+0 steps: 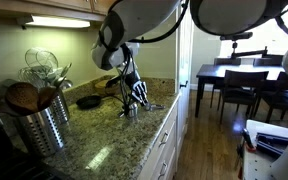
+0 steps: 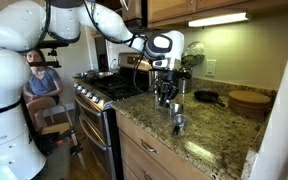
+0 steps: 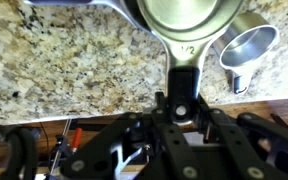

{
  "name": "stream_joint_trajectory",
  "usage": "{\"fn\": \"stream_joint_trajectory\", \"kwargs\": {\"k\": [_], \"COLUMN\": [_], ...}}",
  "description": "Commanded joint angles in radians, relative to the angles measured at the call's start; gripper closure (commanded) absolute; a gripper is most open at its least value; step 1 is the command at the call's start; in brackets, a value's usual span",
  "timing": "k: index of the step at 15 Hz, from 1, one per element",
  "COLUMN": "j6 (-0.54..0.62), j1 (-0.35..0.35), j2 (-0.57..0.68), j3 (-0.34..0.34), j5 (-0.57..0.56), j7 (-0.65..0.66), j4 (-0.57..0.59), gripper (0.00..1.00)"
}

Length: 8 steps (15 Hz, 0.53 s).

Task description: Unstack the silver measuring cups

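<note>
Both exterior views look along the counter [image 1: 104, 140] [image 2: 219, 140] from opposite ends, sharing my pincer [image 1: 134, 98] [image 2: 167, 96], wrist view close above counter's front edge.

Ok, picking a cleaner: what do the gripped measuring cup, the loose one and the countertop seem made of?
Gripped measuring cup: polished metal, likely stainless steel; mirror sheen, stamped 1/2 handle.
Loose measuring cup: same shiny silver metal, bright rim.
Countertop: probably polished granite, maybe imitation; speckled tan-black grain, glare.
</note>
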Motion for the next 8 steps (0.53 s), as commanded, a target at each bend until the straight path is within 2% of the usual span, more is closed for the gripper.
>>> {"fn": "stream_joint_trajectory", "kwargs": {"k": [1,8], "j6": [0.028,0.024], "j1": [0.057,0.091], "j2": [0.009,0.004], "j3": [-0.056,-0.088], "j5": [0.030,0.024], "j7": [0.000,0.000], "j4": [-0.050,-0.073], "gripper": [0.88,0.88]}}
